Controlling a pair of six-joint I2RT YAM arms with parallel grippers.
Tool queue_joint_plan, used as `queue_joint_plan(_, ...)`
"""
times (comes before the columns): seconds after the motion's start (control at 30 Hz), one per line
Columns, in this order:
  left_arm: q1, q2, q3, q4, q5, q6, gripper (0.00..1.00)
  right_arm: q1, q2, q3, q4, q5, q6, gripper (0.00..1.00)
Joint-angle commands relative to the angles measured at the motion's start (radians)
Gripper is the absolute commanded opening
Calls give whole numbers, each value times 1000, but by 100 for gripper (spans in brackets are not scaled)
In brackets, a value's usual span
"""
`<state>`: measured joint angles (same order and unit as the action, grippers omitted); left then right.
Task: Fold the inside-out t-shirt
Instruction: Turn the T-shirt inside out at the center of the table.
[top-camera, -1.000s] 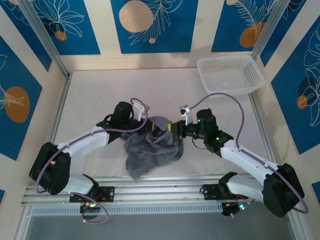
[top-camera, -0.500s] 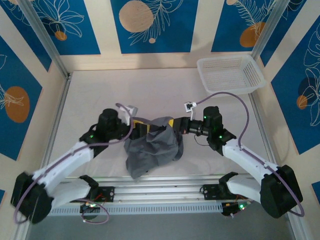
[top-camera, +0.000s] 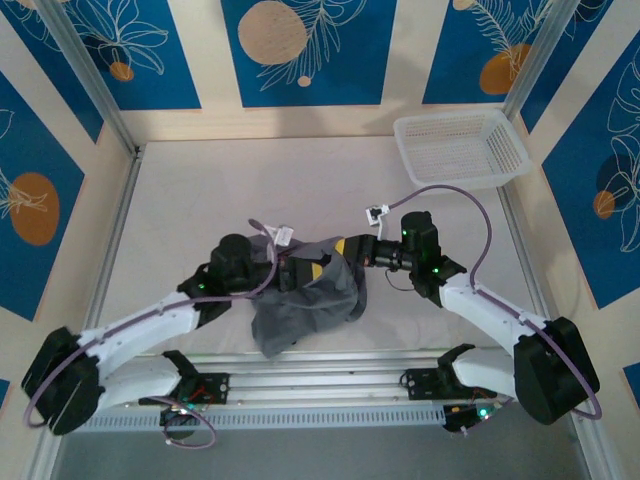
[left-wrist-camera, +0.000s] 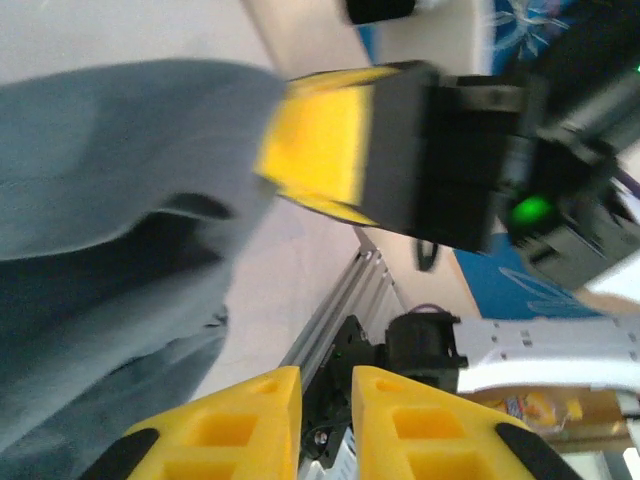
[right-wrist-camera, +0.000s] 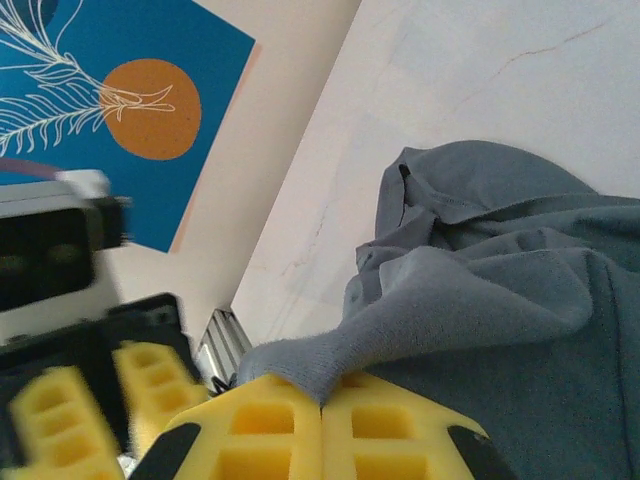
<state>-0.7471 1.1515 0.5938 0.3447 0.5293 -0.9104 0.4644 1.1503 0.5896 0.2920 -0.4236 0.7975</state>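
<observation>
At the near edge of the table, just past the aluminium rail (top-camera: 330, 370) where your 2 arms are bolted, the dark grey t-shirt of soft thin cloth (top-camera: 300, 305) lies in a crumpled heap on the white padded tabletop (top-camera: 200, 190), roughly midway between the arms. Its lower end points toward the rail, and its upper part is bunched where the grippers meet.

Your left gripper (left-wrist-camera: 327, 385), black-bodied with yellow plastic fingers, sits at the heap's upper left. It is released: the fingers stand a narrow gap apart with nothing between them, and the cloth lies off to one side.

Your right gripper (right-wrist-camera: 322, 415), of the same make, sits at the heap's top edge and is clenched on the t-shirt. Its 2 fingers meet, and a small fold of grey cloth is pinched between the tips and drawn up from the rest of the garment. A stitched seam shows along a fold beyond the pinch.

The 2 grippers are just beside each other, tips nearly facing.

In the far right corner you have a white plastic mesh basket (top-camera: 460, 150), well apart from the t-shirt. Behind it stand cream walls with blue leaf-patterned panels (top-camera: 300, 50)
</observation>
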Motion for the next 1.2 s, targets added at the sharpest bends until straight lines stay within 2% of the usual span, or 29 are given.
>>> queue_joint_plan(0.0, -5, 81, 57, 87, -62, -71, 18, 3, -16, 39, 13, -22, 23, 0)
queue_joint_plan(0.17, 1, 200, 98, 205, -88, -51, 22, 15, -32, 39, -2, -35, 18, 0)
queue_joint_plan(0.37, 21, 270, 131, 277, -91, -42, 41, 26, -33, 41, -4, -61, 16, 0)
queue_joint_plan(0.57, 46, 211, 135, 138, -170, 74, 54, 28, -44, 43, -17, -91, 10, 0)
queue_joint_plan(0.63, 59, 193, 125, 124, -171, 90, 55, 28, -47, 43, -16, -94, 9, 0)
queue_joint_plan(0.7, 68, 192, 120, 171, -115, 92, 50, 29, -45, 41, -4, -100, 14, 0)
queue_joint_plan(0.8, 66, 215, 135, 242, -31, 78, 31, 32, -33, 40, 22, -104, 32, 0)
queue_joint_plan(0.87, 67, 222, 135, 272, -24, 65, 22, 33, -23, 42, 37, -113, 44, 0)
queue_joint_plan(0.97, 68, 223, 136, 259, -37, 72, 18, 36, -12, 47, 42, -122, 60, 0)
queue_joint_plan(1.03, 68, 222, 135, 258, -33, 76, 25, 36, -15, 45, 47, -124, 68, 0)
queue_joint_plan(1.1, 68, 222, 133, 263, -9, 81, 42, 33, -24, 43, 44, -117, 70, 0)
queue_joint_plan(1.17, 68, 210, 122, 267, 7, 85, 53, 28, -30, 41, 36, -111, 70, 0)
